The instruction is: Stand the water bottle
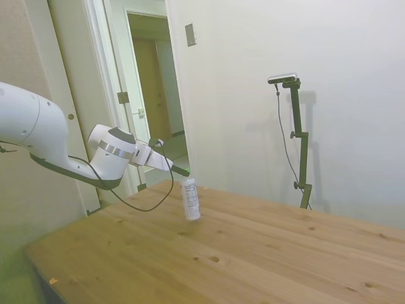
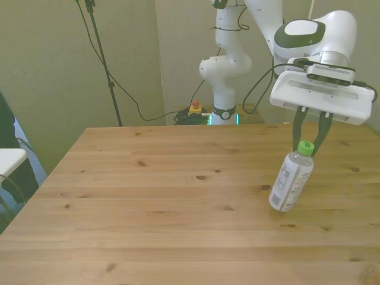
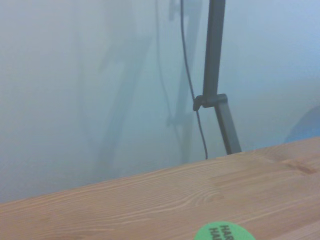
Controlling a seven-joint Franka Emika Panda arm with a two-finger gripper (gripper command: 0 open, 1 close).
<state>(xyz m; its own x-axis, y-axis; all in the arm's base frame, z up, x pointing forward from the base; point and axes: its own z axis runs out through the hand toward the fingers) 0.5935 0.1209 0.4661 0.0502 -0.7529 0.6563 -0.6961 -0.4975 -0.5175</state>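
water bottle [image 2: 290, 181] – leaning, base just above the table [image 2: 148, 208] at about four o'clock of the front view, green cap [image 2: 305, 146] uppermost | gripper [image 2: 310, 148] – fingers straddle the cap, apparently closed on it | handling – looks light, thin-walled, slick; the ribbed cap seems the firmest hold | risk – base may skid when set upright

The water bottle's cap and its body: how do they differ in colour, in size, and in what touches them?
The cap is opaque green, while the body is clear plastic with a white printed label. The cap is small and short; the body is much longer and wider. The cap sits between the fingers of the pincer, while the body's base hangs clear of the wooden table, touching nothing. Both lean the same way, the water bottle being tilted, not fully upright.
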